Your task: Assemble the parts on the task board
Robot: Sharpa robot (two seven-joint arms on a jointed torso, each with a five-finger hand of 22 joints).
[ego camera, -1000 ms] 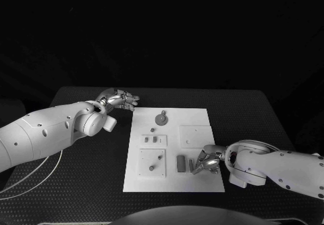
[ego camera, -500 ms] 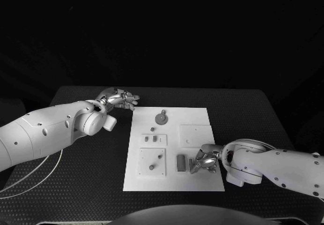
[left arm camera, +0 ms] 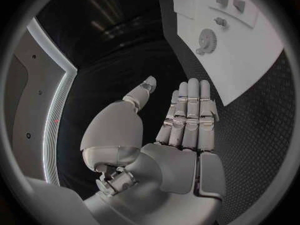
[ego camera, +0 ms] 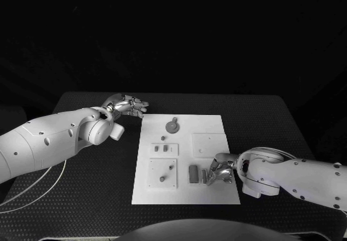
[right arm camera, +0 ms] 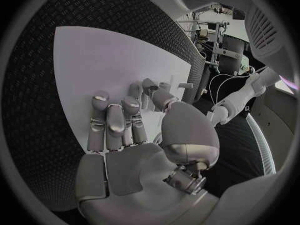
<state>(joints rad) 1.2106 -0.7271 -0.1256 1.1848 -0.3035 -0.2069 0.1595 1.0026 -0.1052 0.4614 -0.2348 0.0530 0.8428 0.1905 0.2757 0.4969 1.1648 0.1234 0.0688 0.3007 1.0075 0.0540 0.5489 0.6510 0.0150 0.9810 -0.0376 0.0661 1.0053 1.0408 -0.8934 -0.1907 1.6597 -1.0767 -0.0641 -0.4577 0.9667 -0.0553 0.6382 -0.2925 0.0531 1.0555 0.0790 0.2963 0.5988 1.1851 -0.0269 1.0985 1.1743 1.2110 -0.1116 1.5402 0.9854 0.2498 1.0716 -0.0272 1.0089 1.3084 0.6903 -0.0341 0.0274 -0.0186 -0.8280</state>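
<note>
**Task board and parts, both hands at the board's edges**

While the white task board [ego camera: 185, 196] lies in the middle of the black table [ego camera: 275, 115], its grey parts are spread over it: a round part with a stem [ego camera: 172, 126] near the far end, two small blocks [ego camera: 163, 148] on a raised square at mid-left, a small peg [ego camera: 163, 178] on a second square nearer the robot, and an upright bar [ego camera: 193, 173] to that square's right.

Left hand [ego camera: 127, 107]: at the board's far left corner, off the board, fingers straight and together, thumb apart, holding nothing.

Right hand [ego camera: 222, 169]: over the board's near right part, just beside the bar, fingers bent down toward the board. Whether its fingertips [right arm camera: 100, 98] pinch a part cannot be told.
</note>
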